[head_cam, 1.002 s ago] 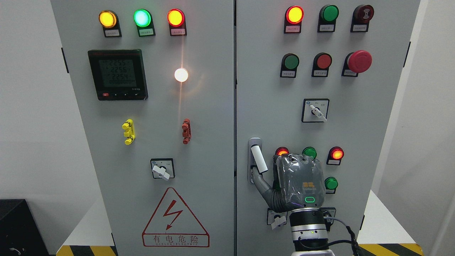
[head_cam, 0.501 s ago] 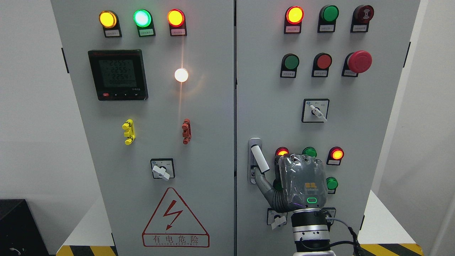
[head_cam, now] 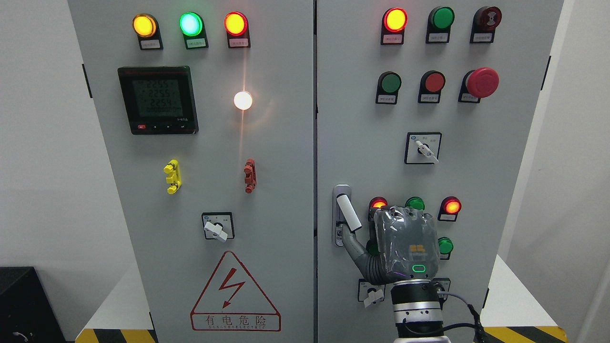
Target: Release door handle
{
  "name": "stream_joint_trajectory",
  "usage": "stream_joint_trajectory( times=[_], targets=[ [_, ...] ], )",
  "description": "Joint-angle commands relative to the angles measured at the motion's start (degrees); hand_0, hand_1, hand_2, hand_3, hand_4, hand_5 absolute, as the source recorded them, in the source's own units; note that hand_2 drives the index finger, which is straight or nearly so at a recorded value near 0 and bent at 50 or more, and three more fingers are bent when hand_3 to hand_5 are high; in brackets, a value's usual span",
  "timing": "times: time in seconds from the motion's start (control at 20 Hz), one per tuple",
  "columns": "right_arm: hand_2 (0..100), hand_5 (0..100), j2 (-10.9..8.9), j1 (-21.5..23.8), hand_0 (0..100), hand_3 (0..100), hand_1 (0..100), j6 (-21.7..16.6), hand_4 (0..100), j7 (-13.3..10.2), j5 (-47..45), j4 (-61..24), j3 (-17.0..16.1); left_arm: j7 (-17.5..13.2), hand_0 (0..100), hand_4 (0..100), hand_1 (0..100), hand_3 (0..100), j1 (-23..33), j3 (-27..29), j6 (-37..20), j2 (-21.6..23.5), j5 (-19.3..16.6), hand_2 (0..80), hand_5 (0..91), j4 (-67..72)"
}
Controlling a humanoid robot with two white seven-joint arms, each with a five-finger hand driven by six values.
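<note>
Below the door handle [head_cam: 348, 214], right hand [head_cam: 405, 245] thumb touches its lower end.

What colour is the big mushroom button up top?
Red: the big mushroom-shaped button shows clearly in the head view.

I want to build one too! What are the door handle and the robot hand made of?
The door handle looks like smooth white plastic or painted metal, judging by its even, matte surface. The robot hand looks like grey plastic under a shiny, crinkled clear film.
</note>
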Motion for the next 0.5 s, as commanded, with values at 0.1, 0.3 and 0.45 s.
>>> stream_joint_trajectory(
  times=[0.1, 0.3, 0.45],
  targets=[
    [90, 100, -0.02, 0.0, 48, 100, 39, 0.05, 100, 0.03, 0.0, -0.39, -0.23, 0.05, 12, 0, 56, 0, -1.49, 0.0, 0.01, 0.0, -0.02, 0.0, 0.0, 1.67],
    [90, 100, -0.02, 0.17, 48, 100, 39, 0.05, 100, -0.59, -0.09, -0.39, -0.5, 0.05, 12, 0, 56, 0, -1.49, 0.0, 0.01, 0.0, -0.01, 0.0, 0.0, 1.67],
    [90, 100, -0.02, 0.44, 48, 100, 39, 0.05, 100, -0.59, 0.0, -0.39, -0.5, 0.05, 12, 0, 56, 0, -1.49, 0.0, 0.01, 0.0, -0.01, 0.0, 0.0, 1.67]
  ],
)
